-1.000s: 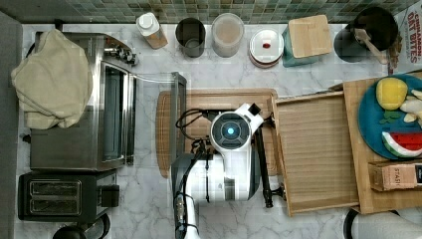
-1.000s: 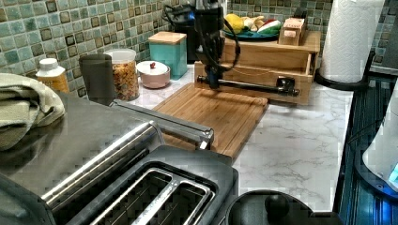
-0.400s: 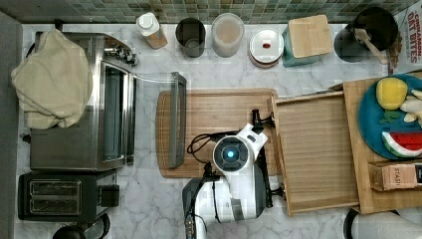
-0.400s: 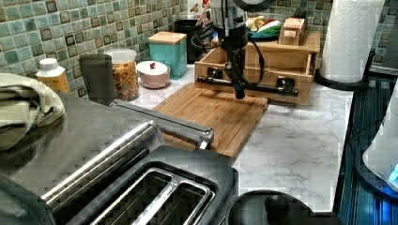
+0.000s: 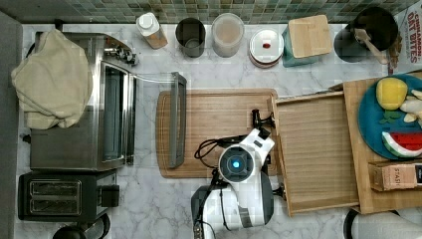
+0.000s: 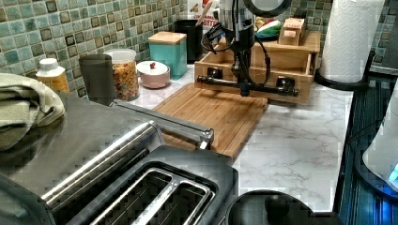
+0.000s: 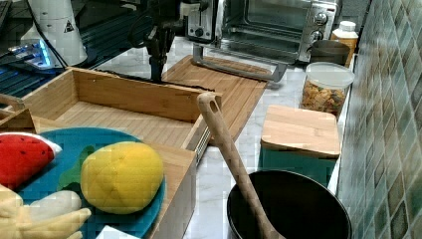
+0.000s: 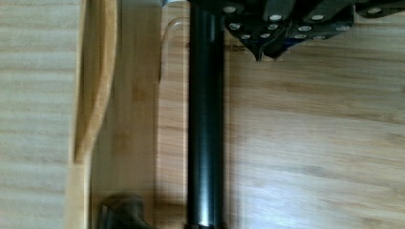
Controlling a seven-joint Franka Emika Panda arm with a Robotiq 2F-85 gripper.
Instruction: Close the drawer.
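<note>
The claw [image 6: 244, 89] hangs at the drawer's black handle bar [image 6: 248, 86], over the cutting board [image 5: 219, 130]; whether its fingers are spread or pinched together, I cannot tell. The drawer [image 5: 318, 149] stands pulled well out, at the top view's right of the board. Farther right, a blue plate [image 5: 370, 124] sits on the shelf top.

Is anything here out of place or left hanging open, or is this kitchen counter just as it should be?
Two things hang open. The drawer is pulled far out of its wooden shelf unit, its front over the cutting board. The toaster oven has its glass door dropped flat. Nothing looks spilled or broken.
</note>
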